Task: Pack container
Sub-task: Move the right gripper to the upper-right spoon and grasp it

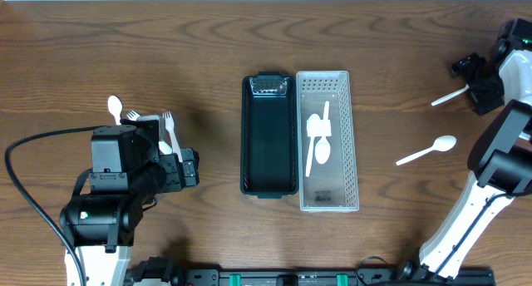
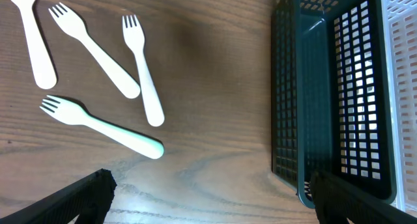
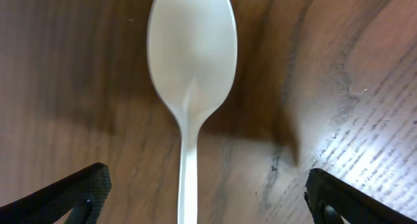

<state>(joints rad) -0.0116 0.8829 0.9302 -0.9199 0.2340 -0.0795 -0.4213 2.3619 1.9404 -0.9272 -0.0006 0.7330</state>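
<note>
Left gripper (image 2: 208, 208): jaws spread fully, nothing held; hangs over bare wood at 8 o'clock from the two baskets.
White forks (image 2: 98, 55): two, loose on the table (image 2: 215, 74), at 11 o'clock from that gripper in its wrist view (neither touched).
Mint-handled fork (image 2: 104, 127): flat on the wood, just below the white pair.
Dark green basket (image 1: 270, 145): table centre, long axis 12 to 6.
White basket (image 1: 345, 111): touching the dark one's 3 o'clock side; white spoons (image 1: 321, 149) lie inside.
Loose spoon (image 1: 428, 151): on the wood, 3 o'clock from the white basket.
Right gripper (image 3: 205, 198): jaws wide apart, gripping nothing; its fingers (image 3: 71, 195) stand either side of the far spoon (image 3: 191, 61), which lies flat at 2 o'clock from the baskets.
</note>
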